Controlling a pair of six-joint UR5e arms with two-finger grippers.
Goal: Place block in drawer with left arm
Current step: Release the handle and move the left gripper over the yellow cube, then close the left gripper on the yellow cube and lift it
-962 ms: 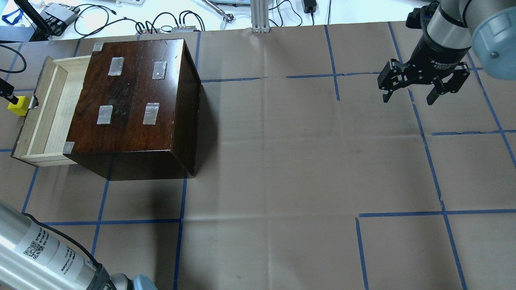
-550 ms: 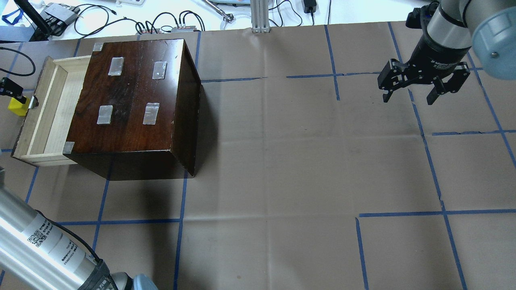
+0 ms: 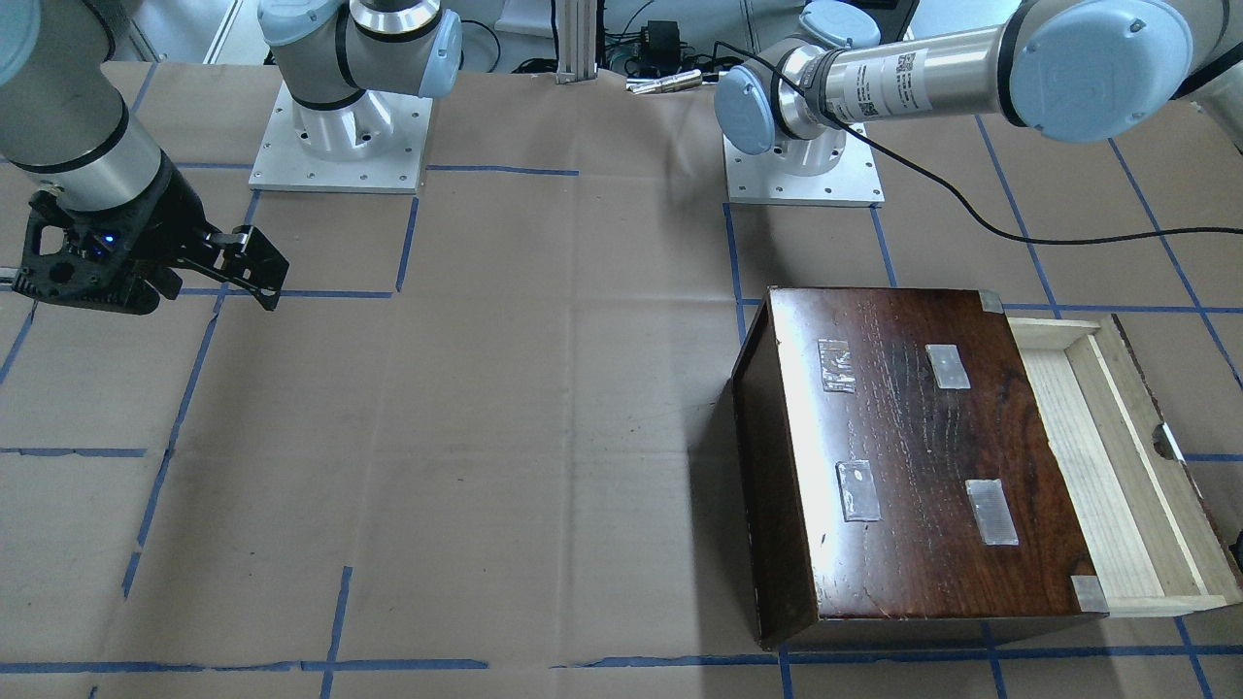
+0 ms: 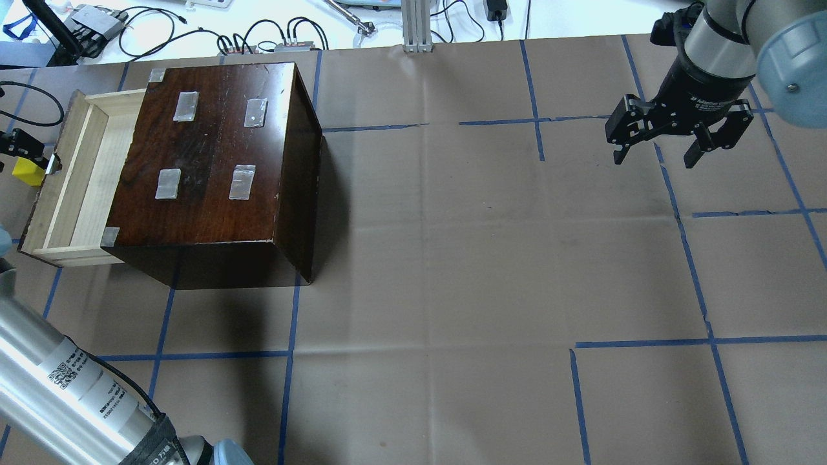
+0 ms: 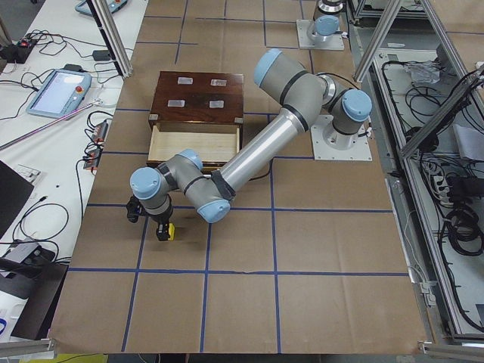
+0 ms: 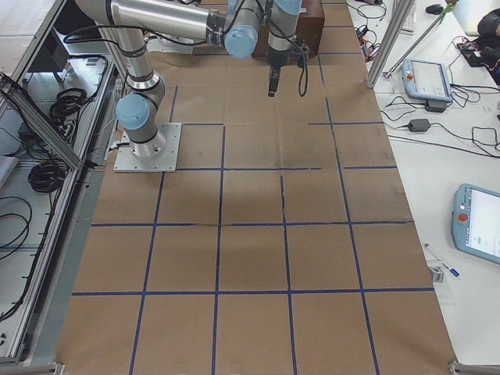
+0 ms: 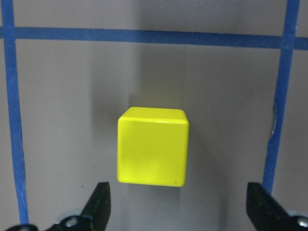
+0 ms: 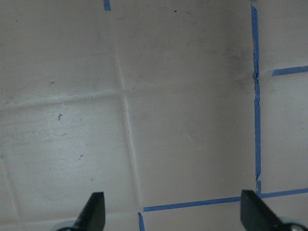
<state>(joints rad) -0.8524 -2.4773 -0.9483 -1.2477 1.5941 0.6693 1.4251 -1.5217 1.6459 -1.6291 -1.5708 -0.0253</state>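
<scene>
The yellow block (image 7: 152, 147) stands on the brown paper just outside the drawer's dark front, also seen in the overhead view (image 4: 26, 172) and the exterior left view (image 5: 172, 231). My left gripper (image 7: 180, 207) hangs over it, open, its fingers (image 7: 98, 202) wider apart than the block and not touching it; it shows at the overhead view's left edge (image 4: 19, 145). The drawer (image 4: 77, 174) is pulled out of the dark-brown box (image 4: 213, 155) and holds nothing; it also shows in the front-facing view (image 3: 1107, 466). My right gripper (image 4: 654, 155) is open and empty, far off.
Blue tape lines cross the paper-covered table (image 4: 452, 258). Cables and small devices (image 4: 271, 39) lie along the far edge behind the box. The left forearm (image 4: 58, 387) crosses the overhead view's lower left corner. The right gripper (image 8: 174, 214) hovers over bare paper.
My left forearm has swung higher into the overhead view's corner, and the left gripper has shifted slightly over the block. The block has stayed by the drawer front. The right arm has not moved.
</scene>
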